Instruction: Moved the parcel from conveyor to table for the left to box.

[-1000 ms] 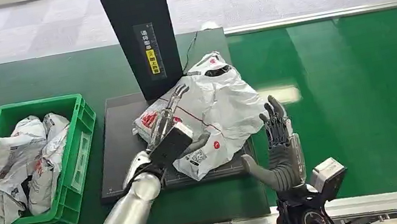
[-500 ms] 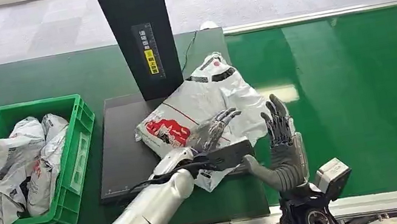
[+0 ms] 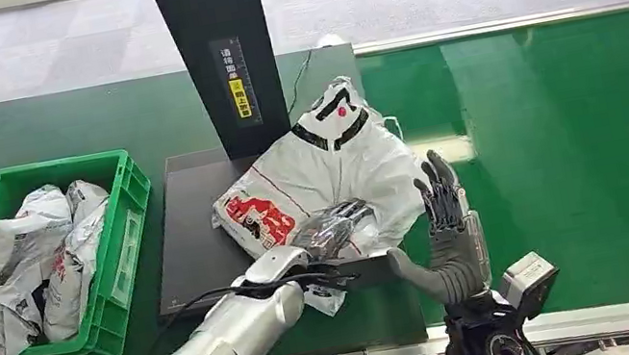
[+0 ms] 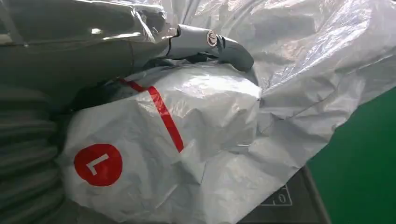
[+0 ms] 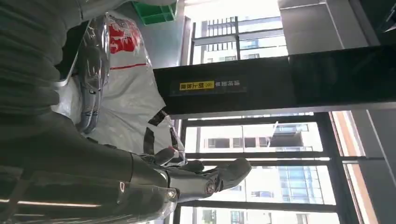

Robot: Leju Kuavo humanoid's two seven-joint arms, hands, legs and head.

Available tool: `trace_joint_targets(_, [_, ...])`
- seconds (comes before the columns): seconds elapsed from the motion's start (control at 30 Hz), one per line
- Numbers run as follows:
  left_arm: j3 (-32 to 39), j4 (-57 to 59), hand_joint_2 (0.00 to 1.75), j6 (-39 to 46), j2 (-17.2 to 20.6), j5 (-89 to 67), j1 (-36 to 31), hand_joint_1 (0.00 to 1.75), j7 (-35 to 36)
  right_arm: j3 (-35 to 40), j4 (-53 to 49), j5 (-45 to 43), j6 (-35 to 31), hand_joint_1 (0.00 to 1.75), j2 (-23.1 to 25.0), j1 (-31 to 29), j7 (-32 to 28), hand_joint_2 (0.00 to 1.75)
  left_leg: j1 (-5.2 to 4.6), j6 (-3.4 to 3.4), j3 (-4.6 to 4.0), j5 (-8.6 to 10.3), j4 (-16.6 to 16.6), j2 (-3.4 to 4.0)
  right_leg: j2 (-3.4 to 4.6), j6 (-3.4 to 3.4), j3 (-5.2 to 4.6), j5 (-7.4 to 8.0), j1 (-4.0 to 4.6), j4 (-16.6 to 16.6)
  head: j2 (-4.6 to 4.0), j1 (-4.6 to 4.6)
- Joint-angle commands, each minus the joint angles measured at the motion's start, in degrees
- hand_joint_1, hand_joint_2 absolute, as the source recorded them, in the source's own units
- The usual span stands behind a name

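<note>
Your left hand [image 3: 331, 224] lies low in the middle of the head view, fingers [image 3: 350, 209] stretched forward and only loosely spread, resting on top of the crumpled white plastic parcel with red printing and black bands [image 3: 327, 161]. From the left wrist camera the thumb [image 4: 219, 43] presses against the bag's film [image 4: 187, 140], which bulges up against the palm; you cannot tell from either view whether the fingers have actually pinched the plastic or merely lie on it.

Your right hand [image 3: 445, 232] stands upright at lower centre-right, palm turned toward the parcel, fingers straight and apart, holding nothing. It sits just beside the bag's right edge, apart from it.

The parcel rests on the flat black rectangular platform [image 3: 193, 228] in the frame's middle, its upper end leaning close against the tall black upright column with a yellow label [image 3: 222, 52]. Its right side overhangs toward the glossy green conveyor belt [image 3: 579, 150], which spreads wide across the right half. On the left, the green plastic crate [image 3: 125, 260] holding two grey-white bagged parcels [image 3: 42, 260] sits just beside the platform on the dark green table [image 3: 86, 120].
</note>
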Motion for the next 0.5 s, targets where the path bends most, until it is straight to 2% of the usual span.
trace_joint_targets(0.03, [-3.3, 4.7, 1.75, -0.9, 2.7, -1.2, -1.1, 1.57, 1.0, 1.4, 0.6, 0.1, -0.3, 0.0, -1.3, -1.2, 0.3, 1.75, 0.0, 0.02, 0.14, 0.05, -0.1, 0.31, 0.11, -0.01, 0.08, 0.13, 0.02, -0.1, 0.0, 0.0])
trace_joint_targets(0.07, [-3.3, 4.7, 1.75, -0.8, 2.7, -1.3, -1.1, 1.57, 1.1, 1.5, 0.5, 0.1, -0.4, 0.0, -1.3, -1.2, 0.3, 1.75, -0.01, 0.01, 0.13, 0.01, 0.0, 0.17, 0.09, 0.0, 0.08, 0.04, 0.0, 0.0, 0.0, -0.02])
trace_joint_targets(0.1, [-3.2, 4.6, 1.75, -0.9, 2.6, -1.3, -1.1, 1.75, 1.1, 1.5, 0.5, 0.1, -0.4, 0.0, -1.4, -1.1, 0.3, 1.75, -0.01, 0.01, 0.15, 0.04, -0.1, 0.27, 0.12, -0.01, 0.11, 0.1, 0.01, -0.1, 0.0, 0.0])
trace_joint_targets(0.5, [-0.3, 3.1, 1.75, 2.5, 2.5, 0.6, -2.0, 1.75, -1.3, 1.4, -0.4, 0.3, -1.0, 0.0, -1.2, -0.6, 0.7, 1.75, 0.0, 0.03, 0.39, 0.07, 0.0, 0.17, 0.06, 0.02, 0.38, 0.11, 0.02, 0.0, 0.0, 0.0])
